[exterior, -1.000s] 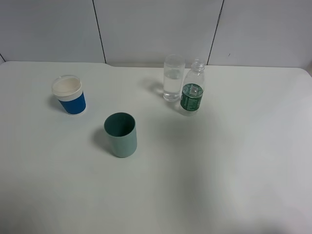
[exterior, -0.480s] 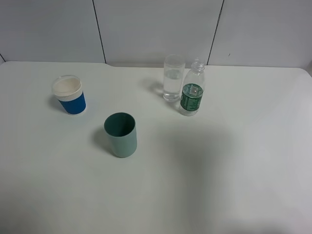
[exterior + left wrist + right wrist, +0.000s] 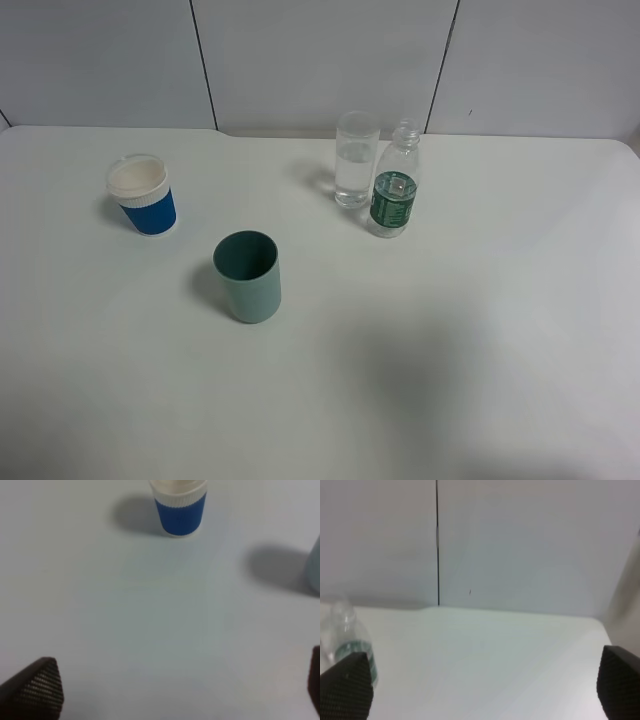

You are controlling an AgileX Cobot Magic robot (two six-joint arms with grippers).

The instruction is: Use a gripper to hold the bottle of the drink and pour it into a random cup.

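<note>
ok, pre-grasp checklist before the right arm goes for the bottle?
1. bottle upright, capless: ok.
2. right gripper open, empty: ok.
3. Bottle centred between the jaws: not ok, it sits at the edge of the right wrist view.
4. Clearance from glass: cannot tell, they stand very close.
5. Glass upright, already part filled: ok.
6. left gripper open, away from the bottle, facing the blue paper cup: ok.

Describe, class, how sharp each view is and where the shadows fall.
Exterior high view: crisp, evenly lit; the teal cup and paper cup cast faint shadows to their left. Left wrist view: slightly soft, with darker shadows on the table. Right wrist view: blurred; the bottle is hazy, both fingertips dark and unfocused.
</note>
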